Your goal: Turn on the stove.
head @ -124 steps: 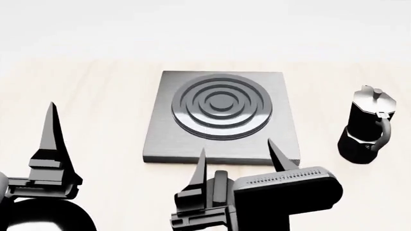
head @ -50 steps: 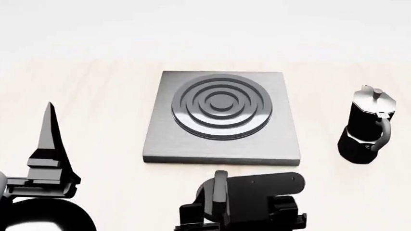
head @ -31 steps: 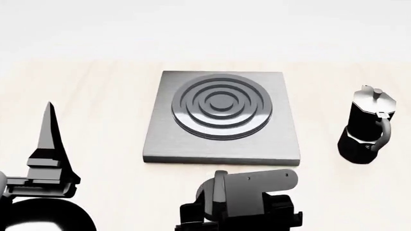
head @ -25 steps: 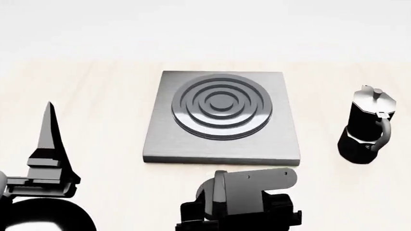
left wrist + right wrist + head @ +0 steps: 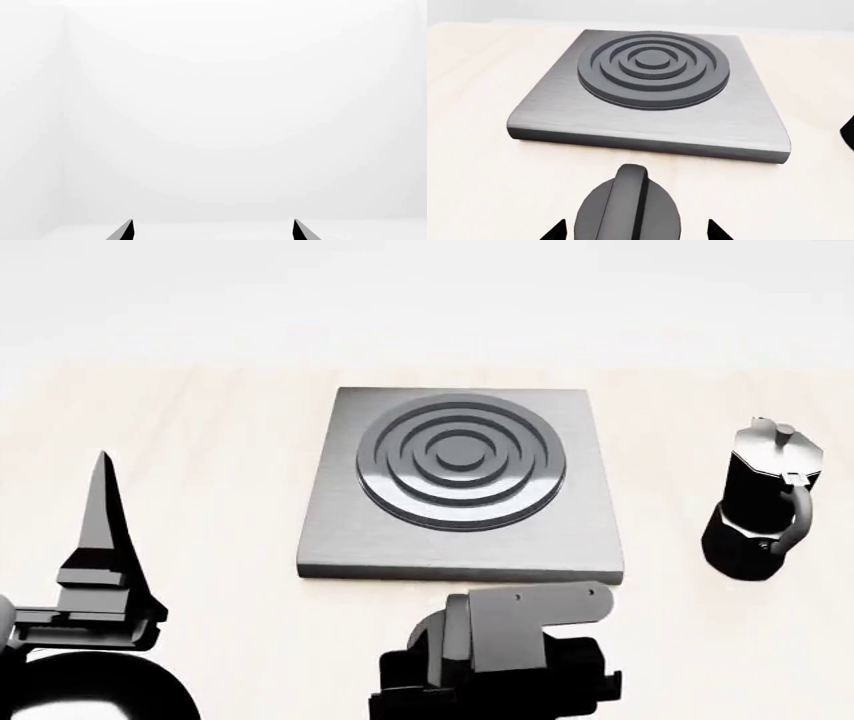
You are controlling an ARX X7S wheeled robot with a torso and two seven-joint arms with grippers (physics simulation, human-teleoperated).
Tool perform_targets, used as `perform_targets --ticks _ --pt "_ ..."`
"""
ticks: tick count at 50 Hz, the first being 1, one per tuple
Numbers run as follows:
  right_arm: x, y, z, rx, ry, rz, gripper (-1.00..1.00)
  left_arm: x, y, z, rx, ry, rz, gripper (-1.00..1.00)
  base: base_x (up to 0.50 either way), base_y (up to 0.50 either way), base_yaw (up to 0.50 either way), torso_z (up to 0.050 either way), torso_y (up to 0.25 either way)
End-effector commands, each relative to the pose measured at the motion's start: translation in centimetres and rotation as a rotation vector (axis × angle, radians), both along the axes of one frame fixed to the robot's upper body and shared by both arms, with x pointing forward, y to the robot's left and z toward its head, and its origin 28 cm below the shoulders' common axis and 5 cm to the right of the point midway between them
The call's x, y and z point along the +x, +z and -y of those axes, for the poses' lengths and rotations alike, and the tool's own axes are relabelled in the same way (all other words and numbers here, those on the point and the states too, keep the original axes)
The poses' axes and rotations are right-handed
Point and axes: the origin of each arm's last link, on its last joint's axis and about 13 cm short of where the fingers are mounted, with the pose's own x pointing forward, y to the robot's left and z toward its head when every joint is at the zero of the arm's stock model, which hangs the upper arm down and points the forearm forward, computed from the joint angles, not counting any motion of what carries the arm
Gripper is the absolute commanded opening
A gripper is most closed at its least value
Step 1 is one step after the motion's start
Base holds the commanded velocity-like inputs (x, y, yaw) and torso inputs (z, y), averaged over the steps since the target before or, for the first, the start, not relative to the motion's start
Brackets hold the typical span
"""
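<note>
Pale wood tabletop (image 5: 200, 440) is seen under a white backdrop, w/ the stove (image 5: 461, 485) laid flat near the middle: a brushed-grey square slab w/ a raised dark ring burner (image 5: 461, 462). The small black knob (image 5: 627, 210) w/ its upright fin is set on the table just in front of the slab's near edge, apart from it.

The right gripper (image 5: 635, 231) is positioned over the knob; in the right wrist view two finger tips are seen flanking the knob body on either side, spread wider than it, so the claw is read as open around the knob, not yet closed on it. Contact can't be confirmed. In the head view the wrist housing blocks most of the knob.

The left gripper (image 5: 212, 231) is held idle at the robot's left, tips well apart, nothing between them, pointed at blank white.

A black moka pot (image 5: 763, 505) is stood to the right of the stove, well apart from both arms.

Risks, as judged: the fin looks slightly off-centre between the tips, so if the jaws are closed as is, one finger may hit first & the knob may be pushed sideways instead of gripped. If the grip is made on the rounded base rather than the fin, slip during rotation is likely & the stove stays off. Too much downward press could jam the fingers on the table.
</note>
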Motion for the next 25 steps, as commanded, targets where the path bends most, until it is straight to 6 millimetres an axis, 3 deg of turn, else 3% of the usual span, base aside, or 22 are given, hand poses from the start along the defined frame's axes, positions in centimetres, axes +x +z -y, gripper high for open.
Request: perform_targets --ticks 1,25 --pt "0.7 -0.3 -0.1 0.007 0.001 -0.014 1.00 -0.1 0.0 0.0 0.000 -0.001 0.001 1.00 0.00 0.00 0.00 0.000 0.000" --pt "1.3 -1.6 -0.1 0.008 -0.006 -0.063 1.00 0.0 0.0 0.1 0.004 0.003 0.000 1.00 0.00 0.00 0.00 0.000 0.000"
